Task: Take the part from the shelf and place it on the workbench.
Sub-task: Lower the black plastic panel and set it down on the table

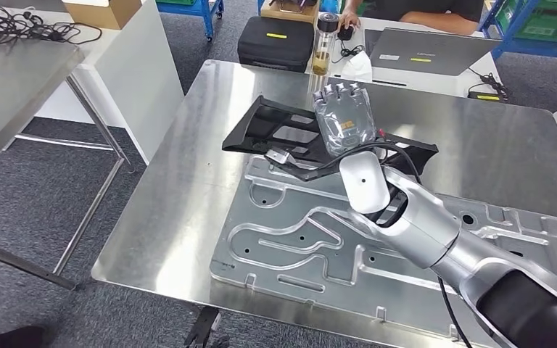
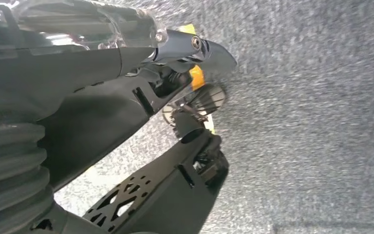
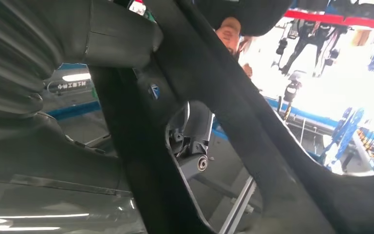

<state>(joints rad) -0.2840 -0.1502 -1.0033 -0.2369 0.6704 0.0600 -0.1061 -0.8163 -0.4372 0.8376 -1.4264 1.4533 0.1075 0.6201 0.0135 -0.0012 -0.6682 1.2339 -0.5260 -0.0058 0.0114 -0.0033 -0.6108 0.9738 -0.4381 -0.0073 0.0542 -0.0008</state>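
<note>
Gripping the black part (image 1: 290,138) from above, the right hand (image 1: 343,119) held it over the steel desk (image 1: 188,188), near a stamped metal panel (image 1: 312,239).

- Your right hand (image 1: 344,118) grips the black part (image 1: 275,130), which it holds above the far edge of the stamped metal plate (image 1: 297,232).
- Left of the hand, bare workbench (image 1: 181,196) gives you room.
- Beyond the fingertips stand a bottle (image 1: 324,43) and a laptop (image 1: 428,52).
</note>
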